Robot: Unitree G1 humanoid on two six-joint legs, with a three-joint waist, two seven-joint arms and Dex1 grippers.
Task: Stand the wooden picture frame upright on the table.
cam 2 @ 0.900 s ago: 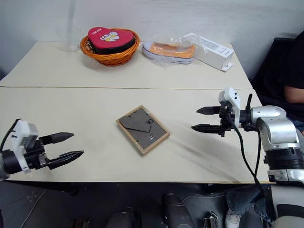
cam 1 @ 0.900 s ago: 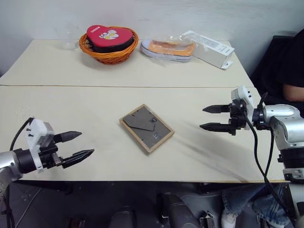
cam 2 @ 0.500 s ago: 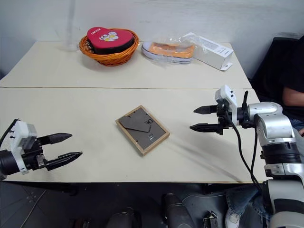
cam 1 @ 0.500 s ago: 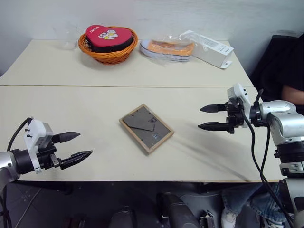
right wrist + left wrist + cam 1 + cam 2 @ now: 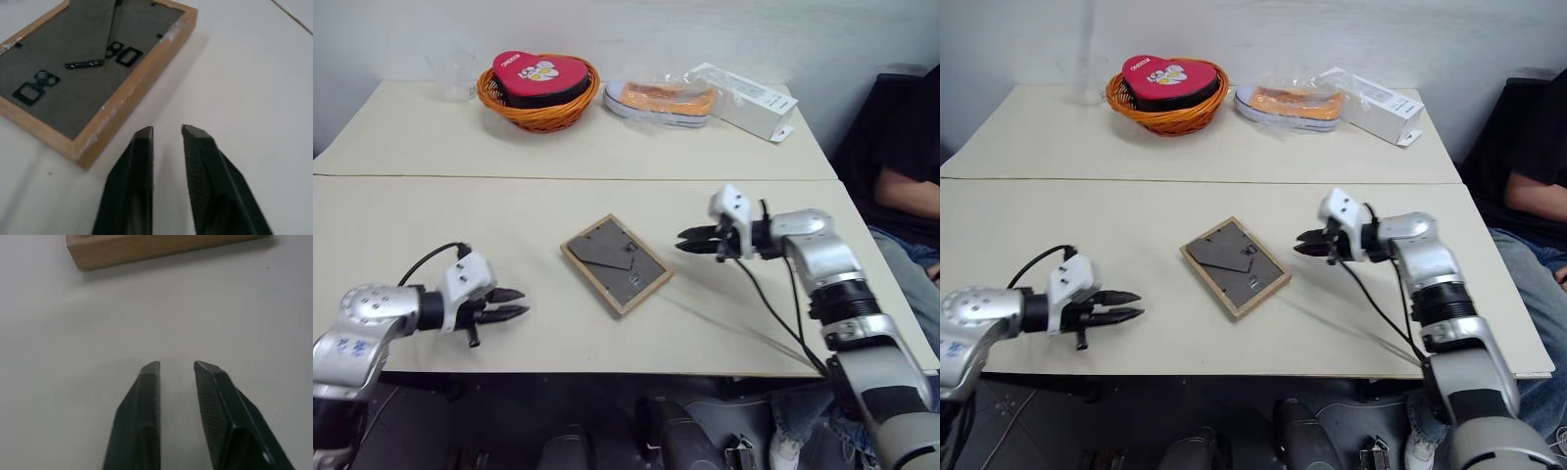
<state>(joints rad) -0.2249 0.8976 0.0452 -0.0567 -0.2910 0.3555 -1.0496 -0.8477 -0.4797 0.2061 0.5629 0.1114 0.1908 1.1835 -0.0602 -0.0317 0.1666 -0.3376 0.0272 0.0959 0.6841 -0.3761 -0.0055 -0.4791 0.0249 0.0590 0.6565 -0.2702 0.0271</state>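
Right wrist view, rectangular light-wood picture frame (image 5: 93,78), grey backing

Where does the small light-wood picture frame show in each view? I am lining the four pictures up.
Left eye view: small rectangular light-wood picture frame, face down at mid-table, grey backing up.
Right eye view: same place, just left of centre.
Left wrist view: one wooden edge beyond the black fingers.
Right wrist view: a corner with grey backing close ahead of the fingers.
Shared landmark: the frame's pale wooden rim against the cream table.
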